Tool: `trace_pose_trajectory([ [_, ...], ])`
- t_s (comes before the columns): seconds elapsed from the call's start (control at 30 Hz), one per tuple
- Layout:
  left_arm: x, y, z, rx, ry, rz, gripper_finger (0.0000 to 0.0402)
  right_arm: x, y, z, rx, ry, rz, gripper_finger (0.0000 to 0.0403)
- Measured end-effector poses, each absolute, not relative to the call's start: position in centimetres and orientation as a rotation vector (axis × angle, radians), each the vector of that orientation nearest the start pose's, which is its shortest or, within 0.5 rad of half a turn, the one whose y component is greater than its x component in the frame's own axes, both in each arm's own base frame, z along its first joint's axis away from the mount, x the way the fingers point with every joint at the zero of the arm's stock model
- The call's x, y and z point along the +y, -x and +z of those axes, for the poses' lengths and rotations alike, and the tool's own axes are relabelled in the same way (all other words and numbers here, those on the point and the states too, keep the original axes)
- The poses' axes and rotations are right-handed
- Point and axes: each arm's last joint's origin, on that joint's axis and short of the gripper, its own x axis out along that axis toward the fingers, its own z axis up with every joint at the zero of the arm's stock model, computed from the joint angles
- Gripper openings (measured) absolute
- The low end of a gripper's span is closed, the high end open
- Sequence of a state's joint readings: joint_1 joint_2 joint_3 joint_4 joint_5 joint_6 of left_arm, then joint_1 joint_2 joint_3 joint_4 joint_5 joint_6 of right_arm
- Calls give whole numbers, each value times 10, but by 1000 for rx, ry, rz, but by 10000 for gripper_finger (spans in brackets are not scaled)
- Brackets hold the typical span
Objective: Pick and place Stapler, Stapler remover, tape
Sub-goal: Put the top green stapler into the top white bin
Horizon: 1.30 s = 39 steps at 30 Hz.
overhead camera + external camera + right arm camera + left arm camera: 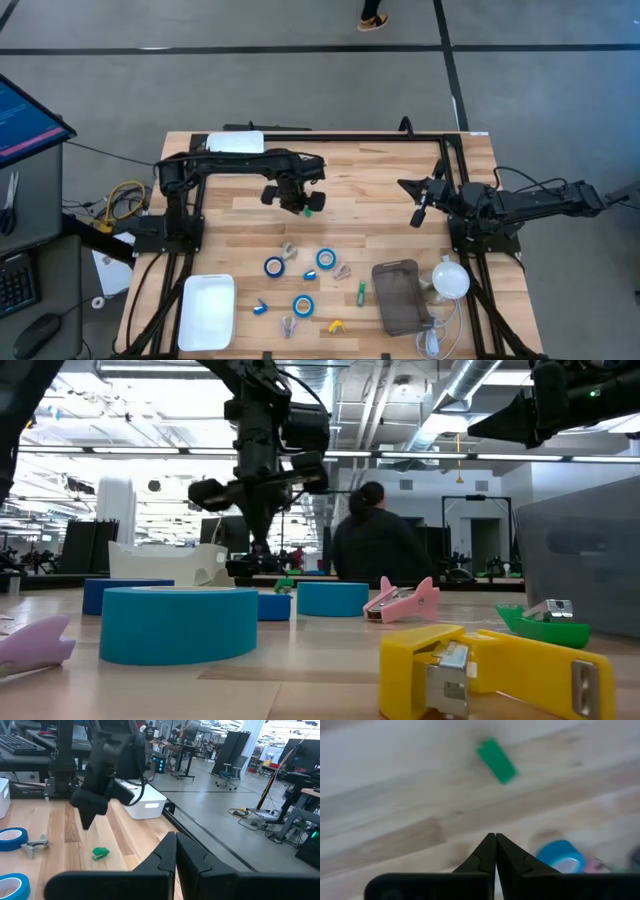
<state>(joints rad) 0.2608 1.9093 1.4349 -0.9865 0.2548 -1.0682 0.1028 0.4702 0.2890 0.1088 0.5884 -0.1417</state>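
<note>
1. Wooden tabletop point(370, 190) fills the middle of the high view, with grey floor around it.
2. I see three blue tape rolls point(274, 267) in the lower middle, with small staplers and staple removers scattered among them; a white tray point(207, 311) sits at lower left.
3. One green stapler point(311, 211) lies apart, above the cluster, just beside my left gripper point(300, 206).
4. I judge it light, stiff and smooth; I would take it across its narrow sides at mid-length.
5. My left gripper hovers with fingers pressed together, holding nothing.
6. My right gripper point(418, 217) waits at centre right, also closed and empty.
</note>
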Motion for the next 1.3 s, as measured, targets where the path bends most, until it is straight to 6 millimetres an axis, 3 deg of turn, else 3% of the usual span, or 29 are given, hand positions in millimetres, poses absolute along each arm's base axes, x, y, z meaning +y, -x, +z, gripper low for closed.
trace_pose_trajectory([
  [0.3,99,-377,210,1062,1135,525,3,-3,-129,231,115,183,-478,0],
  [0.5,98,-384,214,1026,819,297,3,-3,-129,229,131,197,-476,0],
  [0.67,98,-386,215,1011,705,234,3,-3,-129,229,134,198,-476,0],
  [0.9,78,-389,213,1034,80,-137,3,-3,-129,228,139,200,-476,0],
  [1.17,49,-379,194,1228,-656,-227,3,-3,-129,228,144,201,-475,0],
  [1.3,46,-366,180,1382,-957,-281,3,-3,-129,228,144,201,-475,0],
])
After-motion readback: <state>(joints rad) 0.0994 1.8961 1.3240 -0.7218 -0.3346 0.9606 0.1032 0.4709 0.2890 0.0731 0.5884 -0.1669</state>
